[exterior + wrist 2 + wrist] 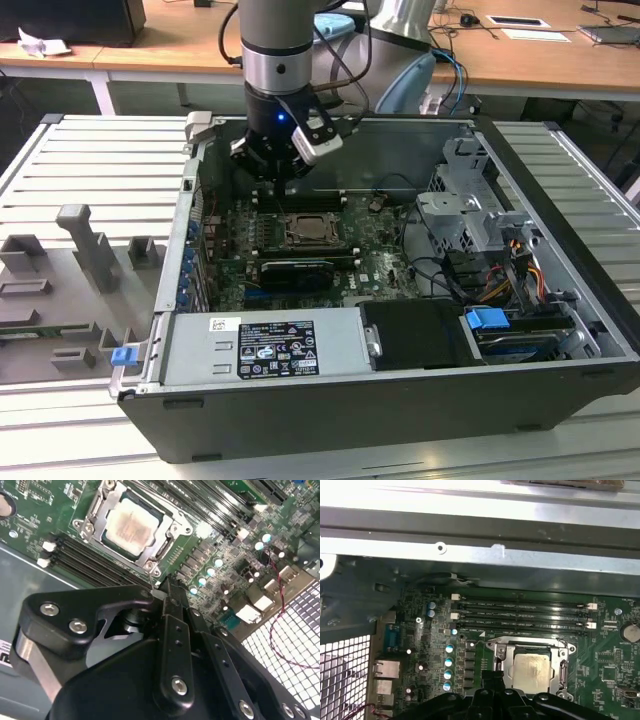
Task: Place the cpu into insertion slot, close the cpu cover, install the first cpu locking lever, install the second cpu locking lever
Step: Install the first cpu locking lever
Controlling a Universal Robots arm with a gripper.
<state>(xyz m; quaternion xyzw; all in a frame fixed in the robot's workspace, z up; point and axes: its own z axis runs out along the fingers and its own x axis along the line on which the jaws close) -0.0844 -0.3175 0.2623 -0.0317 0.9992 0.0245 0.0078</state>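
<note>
Gripper (167, 587), fingers together with nothing visible between them, tips low over the green board (30, 511), cpu (131, 524) just beyond the tips, seated in the insertion slot (150, 566), cpu cover (169, 539) flat around it.

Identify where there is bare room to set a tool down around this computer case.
Free: ribbed table at the exterior view's right of the case; also behind the grey fixtures, left of the case. Crowded: motherboard under the gripper, cabled drive cage.
</note>
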